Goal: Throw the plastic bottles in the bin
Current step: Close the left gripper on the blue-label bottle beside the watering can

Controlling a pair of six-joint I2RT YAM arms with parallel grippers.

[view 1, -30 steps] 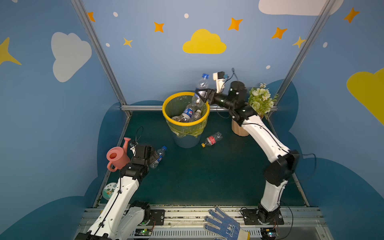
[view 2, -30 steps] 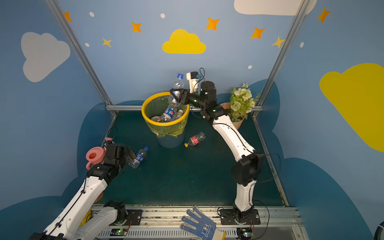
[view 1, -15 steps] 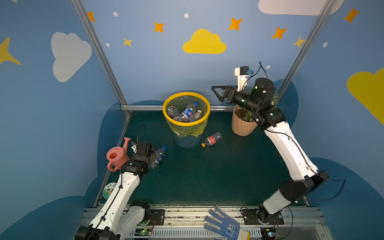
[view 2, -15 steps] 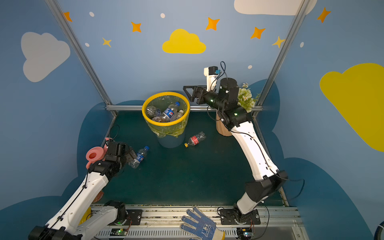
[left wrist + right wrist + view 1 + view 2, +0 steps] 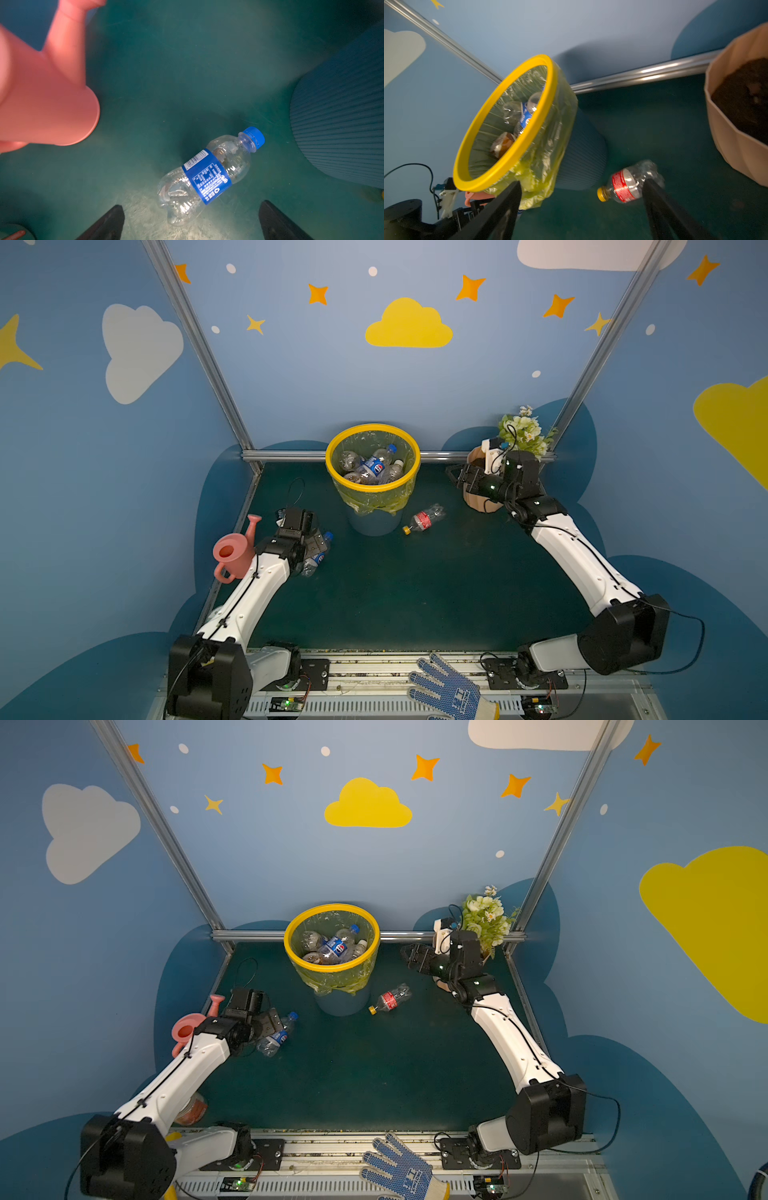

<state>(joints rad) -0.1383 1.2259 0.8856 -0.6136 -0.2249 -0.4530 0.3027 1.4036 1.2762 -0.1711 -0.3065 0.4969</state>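
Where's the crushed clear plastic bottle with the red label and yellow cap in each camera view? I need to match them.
In a top view: the crushed clear red-labelled bottle lies just right of the round grey-blue, yellow-rimmed bin.
In a top view: same spot.
Left wrist: not clearly in it.
Right wrist: between the bin and the ribbed peach flower pot.
Shared landmark: the bin, in all four.
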